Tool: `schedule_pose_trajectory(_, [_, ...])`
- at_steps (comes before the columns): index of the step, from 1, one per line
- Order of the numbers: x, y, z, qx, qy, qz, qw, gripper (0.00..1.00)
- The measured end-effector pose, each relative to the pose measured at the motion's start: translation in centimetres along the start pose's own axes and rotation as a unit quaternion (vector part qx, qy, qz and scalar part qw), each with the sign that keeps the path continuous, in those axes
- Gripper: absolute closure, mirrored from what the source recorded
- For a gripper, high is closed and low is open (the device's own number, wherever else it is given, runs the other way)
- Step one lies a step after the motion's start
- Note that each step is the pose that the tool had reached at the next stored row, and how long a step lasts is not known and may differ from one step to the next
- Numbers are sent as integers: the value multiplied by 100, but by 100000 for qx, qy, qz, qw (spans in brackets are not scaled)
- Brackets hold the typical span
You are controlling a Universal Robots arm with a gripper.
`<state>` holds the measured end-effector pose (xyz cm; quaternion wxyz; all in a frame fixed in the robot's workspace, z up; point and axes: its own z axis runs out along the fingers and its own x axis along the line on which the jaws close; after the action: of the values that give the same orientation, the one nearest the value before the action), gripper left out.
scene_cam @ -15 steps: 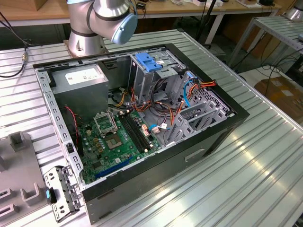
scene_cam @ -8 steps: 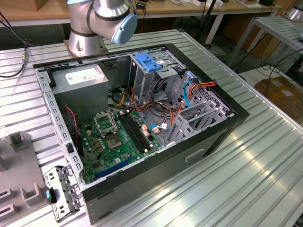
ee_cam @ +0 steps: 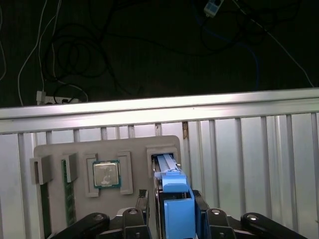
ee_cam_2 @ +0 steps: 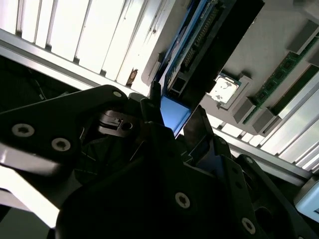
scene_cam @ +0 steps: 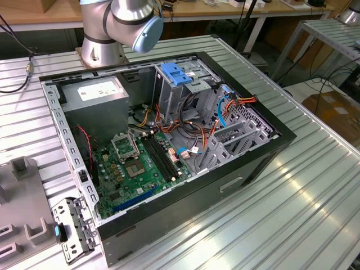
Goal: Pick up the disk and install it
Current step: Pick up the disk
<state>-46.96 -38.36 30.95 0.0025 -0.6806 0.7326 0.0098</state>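
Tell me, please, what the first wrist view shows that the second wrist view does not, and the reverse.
The first wrist view adds the dark floor beyond the table, with loose cables. The second wrist view adds the dark broad face of the disk. Both wrist views share the disk's blue rail, the gripper at it, the processor and the grey tray.

The disk (ee_cam: 174, 199) wears smooth blue plastic; the ribbed table (ee_cam: 249, 149) is shiny metal.

A ribbed metal table (scene_cam: 304, 214) carries an open computer case (scene_cam: 197, 205) in the middle and the arm's base (scene_cam: 98, 53) beyond it. A grey tray (scene_cam: 22, 197) and a metal bracket (scene_cam: 73, 225) lie at the exterior view's left.
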Motion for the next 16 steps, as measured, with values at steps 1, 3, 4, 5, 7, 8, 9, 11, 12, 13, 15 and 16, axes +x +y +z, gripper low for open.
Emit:
schedule_pose_trajectory(1, [-4,1,6,-6,0,4,100000,54])
schedule_pose_trajectory(3, [-11,1,14,2,-5,-1,100000,54])
schedule_pose_trajectory(4, [-14,1,17,-2,-5,0,100000,54])
schedule_pose_trajectory(5, [-16,1,20,-1,-6,-2,100000,54])
schedule_pose_trajectory(7, [-23,2,22,-9,-1,4,100000,54])
schedule_pose_trajectory(8, [-28,2,24,-9,-1,6,100000,54])
schedule_pose_trajectory(9, [-30,2,26,-9,-1,-7,100000,54])
schedule_pose_trajectory(11, [-31,2,31,-8,-2,-3,100000,54])
schedule_pose_trajectory(12, [-31,2,35,-6,-2,1,100000,54])
schedule_pose_trajectory(13, [-31,2,40,-1,-5,1,100000,54])
schedule_pose_trajectory(15, [-31,2,51,0,-7,-1,100000,54])
schedule_pose_trajectory(16, [-30,2,67,-6,-3,-1,100000,54])
